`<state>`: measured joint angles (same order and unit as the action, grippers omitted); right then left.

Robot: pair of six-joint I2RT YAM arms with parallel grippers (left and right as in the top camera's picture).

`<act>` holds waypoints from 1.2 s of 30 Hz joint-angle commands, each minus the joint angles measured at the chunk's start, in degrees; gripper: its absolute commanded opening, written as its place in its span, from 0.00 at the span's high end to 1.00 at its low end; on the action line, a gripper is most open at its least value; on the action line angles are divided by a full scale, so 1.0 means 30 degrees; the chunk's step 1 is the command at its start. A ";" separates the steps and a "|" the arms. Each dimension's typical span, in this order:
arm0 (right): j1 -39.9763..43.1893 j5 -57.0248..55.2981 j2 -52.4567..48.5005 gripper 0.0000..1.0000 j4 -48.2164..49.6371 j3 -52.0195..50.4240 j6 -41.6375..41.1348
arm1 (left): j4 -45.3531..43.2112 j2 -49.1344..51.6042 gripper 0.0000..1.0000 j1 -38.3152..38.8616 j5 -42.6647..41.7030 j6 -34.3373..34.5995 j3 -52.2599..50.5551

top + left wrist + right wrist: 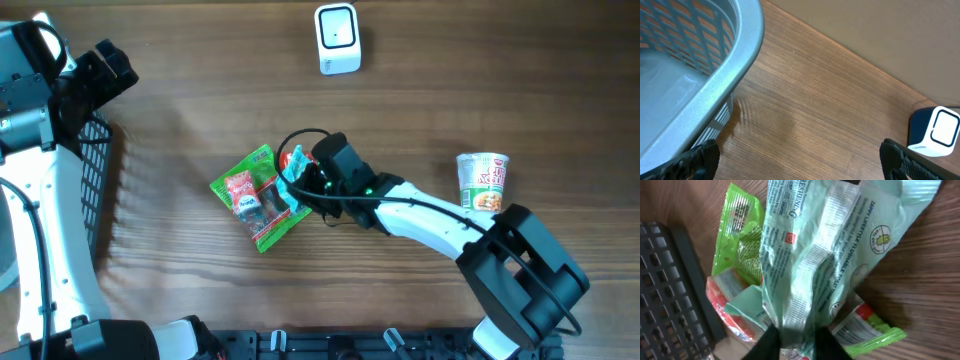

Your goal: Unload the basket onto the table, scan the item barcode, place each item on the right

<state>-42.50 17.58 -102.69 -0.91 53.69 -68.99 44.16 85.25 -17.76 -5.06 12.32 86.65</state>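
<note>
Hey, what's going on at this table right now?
The right gripper pinches the edge of a pale teal packet that sits in a small pile with a green snack packet mid-table. The white scanner stands at the far edge, so nothing is being scanned yet. The left gripper hangs open beside the grey basket, holding nothing. A cup of noodles lies on its side near the right arm.

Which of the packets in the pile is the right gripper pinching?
The pale mint packet on top, held by the right gripper; the bright green packet lies beneath.
</note>
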 commanded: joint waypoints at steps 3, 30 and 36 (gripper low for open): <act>0.0357 -0.0328 0.1086 0.96 -0.0678 -0.0182 0.5034 | -0.0044 -0.0058 0.00 -0.0044 -0.0153 0.0029 0.0255; 0.6193 0.2229 0.4801 0.96 -0.9930 0.0933 1.6502 | -0.0044 -0.0051 0.00 -0.0051 -0.0153 0.0036 0.0255; 0.6193 0.4401 0.1035 0.96 -0.8014 0.0226 1.7471 | -0.0044 -0.0058 0.00 -0.0044 -0.0153 0.0036 0.0255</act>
<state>-23.75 28.14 -94.76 -25.21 54.96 -18.04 44.14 85.25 -17.76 -5.06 12.32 86.65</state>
